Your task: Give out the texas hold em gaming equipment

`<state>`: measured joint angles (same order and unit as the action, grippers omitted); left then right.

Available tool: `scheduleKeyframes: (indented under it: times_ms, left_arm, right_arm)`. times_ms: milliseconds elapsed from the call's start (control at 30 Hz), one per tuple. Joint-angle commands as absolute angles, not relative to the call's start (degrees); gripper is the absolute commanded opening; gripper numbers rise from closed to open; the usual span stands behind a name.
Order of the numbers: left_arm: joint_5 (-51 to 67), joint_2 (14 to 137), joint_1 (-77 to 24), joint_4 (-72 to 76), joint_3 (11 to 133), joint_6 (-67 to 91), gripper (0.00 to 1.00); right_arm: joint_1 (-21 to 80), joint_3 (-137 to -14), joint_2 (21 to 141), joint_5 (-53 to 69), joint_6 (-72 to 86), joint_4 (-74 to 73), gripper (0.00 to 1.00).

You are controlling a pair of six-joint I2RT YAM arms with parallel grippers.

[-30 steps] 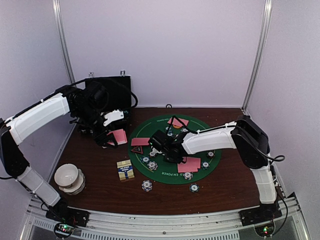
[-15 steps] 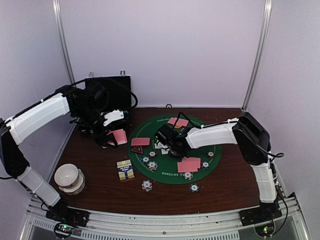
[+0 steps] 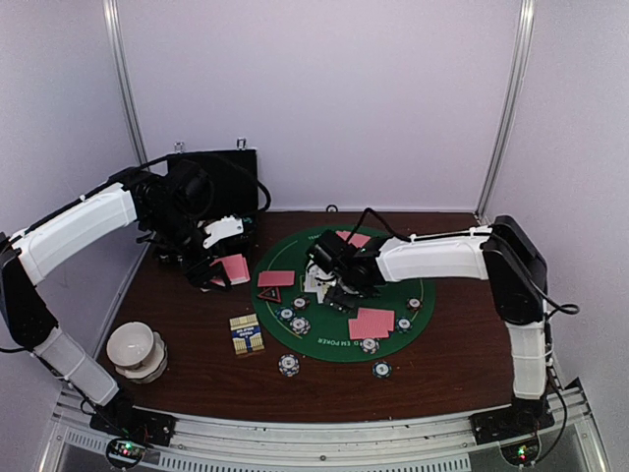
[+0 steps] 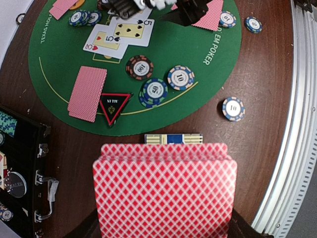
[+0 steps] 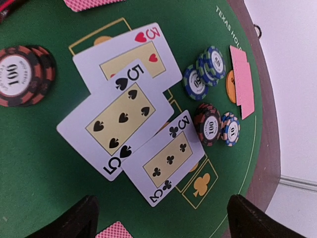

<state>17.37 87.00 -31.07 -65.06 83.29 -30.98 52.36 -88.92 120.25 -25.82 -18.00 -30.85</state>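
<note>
My left gripper (image 3: 228, 267) (image 4: 163, 232) is shut on a deck of pink-backed cards (image 4: 163, 191), held left of the green mat (image 3: 285, 252). My right gripper (image 3: 339, 271) (image 5: 166, 220) hangs open over the mat's middle, above three face-up cards (image 5: 126, 111) (image 4: 119, 37): a three of hearts, a five of spades and a three of clubs. Nothing is between its fingers. Face-down cards (image 4: 87, 92) (image 3: 371, 323) lie on the mat. The red triangle marker (image 4: 114, 106) and striped chips (image 4: 181, 77) (image 5: 208, 124) lie around them. An orange disc (image 5: 230, 87) peeks from under pink cards.
The open black case (image 3: 211, 187) stands at the back left, behind my left arm. A blue-and-yellow card box (image 3: 246, 334) lies left of the mat, a white bowl (image 3: 135, 349) at the front left. Two chips (image 3: 288, 365) lie off the mat near the front.
My right gripper has drawn back toward the far side of the mat and opened wider; the face-up cards now show beside it. The left arm has not moved.
</note>
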Motion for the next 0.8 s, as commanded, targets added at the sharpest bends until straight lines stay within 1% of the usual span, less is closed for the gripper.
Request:
scheduleKeyframes:
  times_ms: [0, 167, 267, 367, 533, 633, 767]
  left_arm:
    - [18.01, 86.33, -30.67, -65.28, 85.34, -31.20, 0.00]
    - [18.02, 86.40, -30.67, -65.22, 85.51, -31.15, 0.00]
    - [18.05, 86.48, -30.67, -65.30, 85.52, -30.99, 0.00]
    - [18.15, 86.57, -30.67, -65.15, 85.47, -30.94, 0.00]
    - [18.38, 86.52, -30.67, -64.44, 85.34, -30.61, 0.00]
    - [18.53, 86.65, -30.67, -64.34, 85.37, -30.48, 0.00]
    - [18.74, 86.53, -30.67, -64.34, 85.34, -30.49, 0.00]
  right_arm:
    - [51.91, -92.03, 111.50, -21.34, -8.15, -32.52, 0.99]
    - [49.18, -93.44, 104.95, -9.38, 9.25, -32.15, 0.99]
    - [47.65, -93.39, 103.09, 2.54, 17.87, -30.42, 0.99]
    - [47.38, -95.78, 104.50, 14.05, 25.08, -31.01, 0.99]
    - [47.50, -92.22, 107.00, 33.89, 40.55, -18.66, 0.99]
    - [48.21, -91.21, 108.75, 39.50, 46.78, -12.36, 0.99]
    - [49.58, -92.22, 111.18, 42.99, 50.71, -8.51, 1.00]
